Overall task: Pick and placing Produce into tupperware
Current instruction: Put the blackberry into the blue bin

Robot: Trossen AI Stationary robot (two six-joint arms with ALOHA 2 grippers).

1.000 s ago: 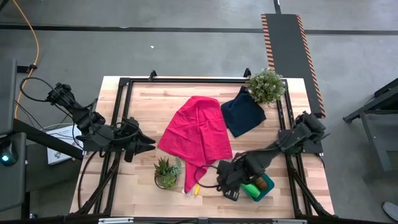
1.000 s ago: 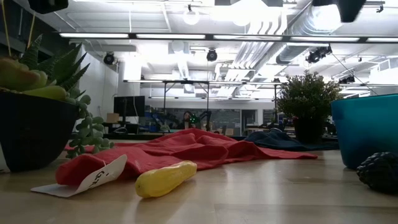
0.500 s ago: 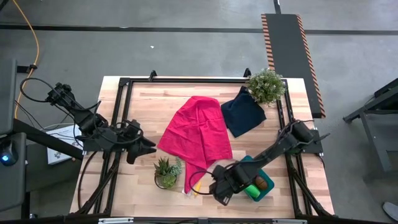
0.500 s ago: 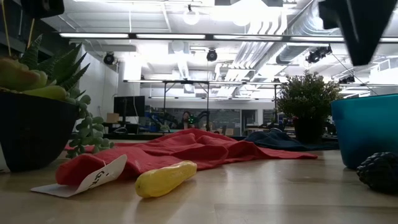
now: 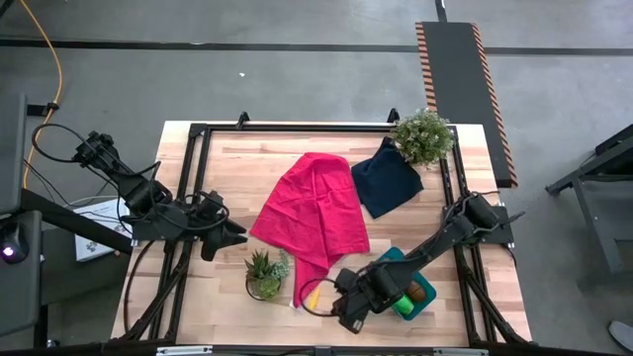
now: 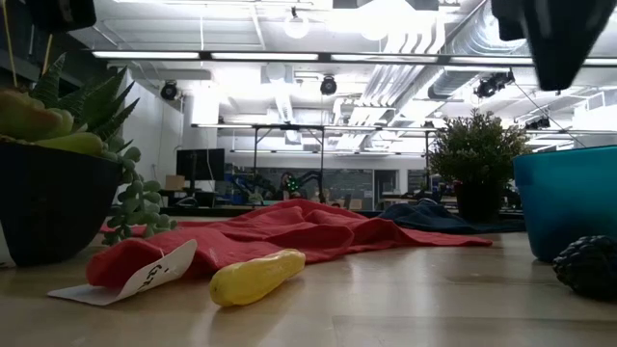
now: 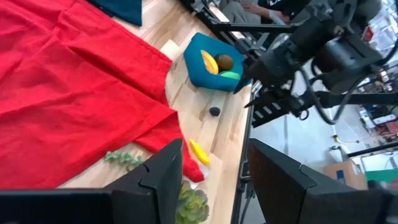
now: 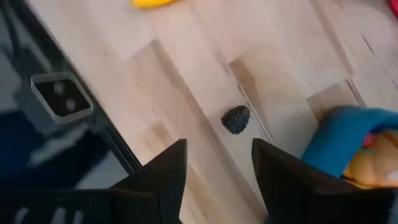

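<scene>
The teal tupperware (image 5: 413, 293) stands at the table's near right and holds yellow, brown and green produce (image 7: 219, 64). A yellow squash (image 5: 313, 295) lies on the wood beside the red cloth's near tip. A small dark bumpy piece (image 8: 236, 119) lies on the wood between the squash and the tub. My right gripper (image 5: 348, 311) hangs open above this piece, pointing down, just left of the tub, with nothing between its fingers. My left gripper (image 5: 235, 235) waits open in the air at the table's left, pointing toward the red cloth.
A red cloth (image 5: 313, 213) is spread over the table's middle, with a navy cloth (image 5: 386, 176) behind it. A leafy plant (image 5: 423, 136) stands at the far right. A succulent pot (image 5: 265, 274) stands near the front, left of the squash. A paper tag (image 6: 154, 273) lies by the cloth.
My right gripper was already left of the tub. It has gone toward the table's left and near edge, and has sunk and rolled about its own axis. Its fingers have kept the same gap. The produce and the tub have stayed put.
</scene>
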